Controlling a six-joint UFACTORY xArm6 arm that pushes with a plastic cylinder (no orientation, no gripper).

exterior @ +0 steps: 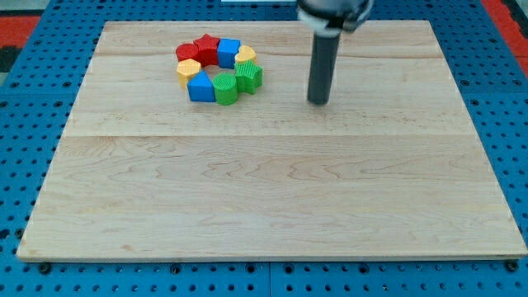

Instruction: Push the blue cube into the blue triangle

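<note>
The blue cube [228, 52] sits at the top right of a tight ring of blocks near the view's top left. The blue triangle [200, 87] is at the ring's bottom left, with the ring's open middle between the two. My tip [318, 101] is moving at or just over the board to the right of the ring, about a block-cluster's width from the green star [249, 77], touching no block.
The ring also holds a red star [205, 47], a red block [186, 53], a yellow hexagon [188, 69], a yellow block [246, 54] and a green round block [224, 87]. The wooden board [264, 198] lies on a blue pegboard table [25, 165].
</note>
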